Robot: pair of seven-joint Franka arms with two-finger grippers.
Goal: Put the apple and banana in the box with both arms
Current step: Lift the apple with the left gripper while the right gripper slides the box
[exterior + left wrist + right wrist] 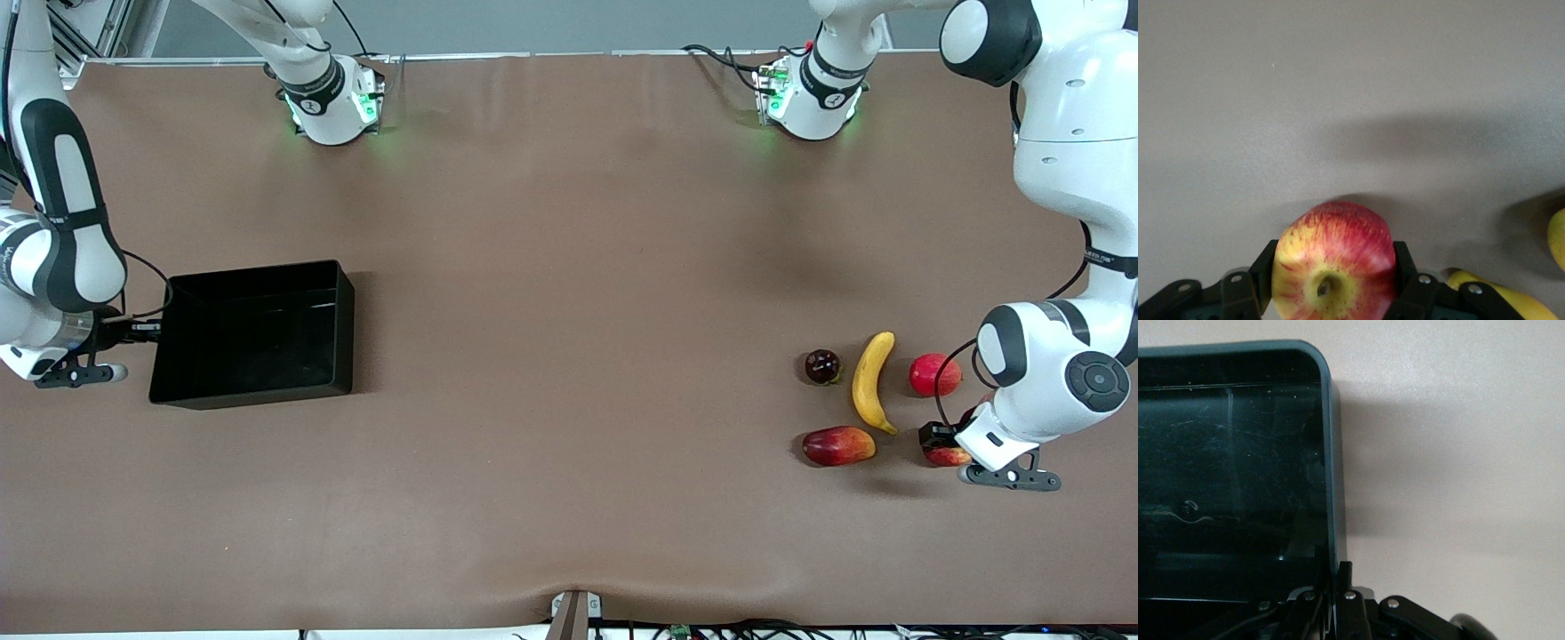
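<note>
Red-streaked, the apple (1334, 263) sits between my left gripper (944, 442) fingers, which have closed against its sides; it rests on the table, nearer the camera than the banana (872, 380). I'd confirm a firm squeeze before lifting straight up, clear of the banana. Toward the right arm's end from the banana, the box (252, 333) lies empty; my right gripper (1338, 597) is pinched tight on its wall, so I'd hold it steady.
</note>
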